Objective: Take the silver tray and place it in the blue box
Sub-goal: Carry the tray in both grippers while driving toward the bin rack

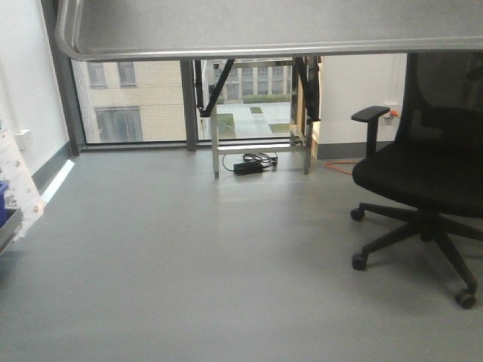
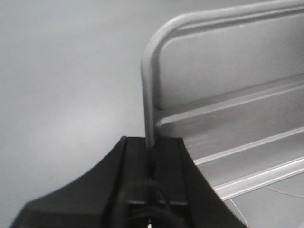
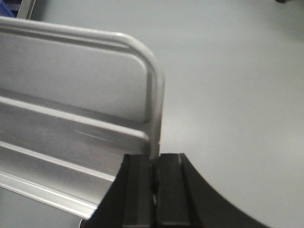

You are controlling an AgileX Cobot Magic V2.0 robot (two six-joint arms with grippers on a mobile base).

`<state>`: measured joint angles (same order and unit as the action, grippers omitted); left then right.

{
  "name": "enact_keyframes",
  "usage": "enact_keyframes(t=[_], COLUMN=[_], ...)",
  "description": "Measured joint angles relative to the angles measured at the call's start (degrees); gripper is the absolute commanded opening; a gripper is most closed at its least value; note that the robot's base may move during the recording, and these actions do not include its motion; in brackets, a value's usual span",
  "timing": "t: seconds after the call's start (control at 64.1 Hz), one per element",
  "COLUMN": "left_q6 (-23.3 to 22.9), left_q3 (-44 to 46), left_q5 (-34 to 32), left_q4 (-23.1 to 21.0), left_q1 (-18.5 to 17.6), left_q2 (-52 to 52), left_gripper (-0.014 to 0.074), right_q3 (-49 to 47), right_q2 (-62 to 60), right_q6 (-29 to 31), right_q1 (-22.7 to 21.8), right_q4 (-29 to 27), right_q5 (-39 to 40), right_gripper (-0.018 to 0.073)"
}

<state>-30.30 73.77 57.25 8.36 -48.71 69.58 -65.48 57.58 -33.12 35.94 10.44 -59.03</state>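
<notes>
**Above the floor: silver tray [image 1: 264, 30] held at both ends**

High in the front view, the tray fills the top edge of the picture. It hangs over the grey floor [image 1: 189, 264], well clear of the black office chair [image 1: 423, 173]. The left gripper [image 2: 153, 142] is clamped tight on the rim of one short end. The right gripper [image 3: 155, 159] pinches the opposite rim. Both wrist views show the tray's long floor ridges.

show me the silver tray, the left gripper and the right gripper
silver tray [image 2: 228, 66]: left wrist view, floor panel below rounded corner
left gripper [image 2: 152, 145]: left wrist view, between jaws at the rim
right gripper [image 3: 154, 161]: right wrist view, between jaws at the rim
</notes>
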Motion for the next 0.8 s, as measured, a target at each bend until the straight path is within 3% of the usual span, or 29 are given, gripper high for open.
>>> enact_keyframes(t=[0.796], left_q6=[0.0], left_q3=[0.0], left_q5=[0.3], left_q4=[-0.7], left_q1=[0.0], left_q2=[0.0], left_gripper=[-0.0104], right_q3=[0.0], right_q2=[0.1], right_q6=[0.0], right_q1=[0.0], right_q4=[0.1], right_q5=[-0.1], right_gripper=[0.0057])
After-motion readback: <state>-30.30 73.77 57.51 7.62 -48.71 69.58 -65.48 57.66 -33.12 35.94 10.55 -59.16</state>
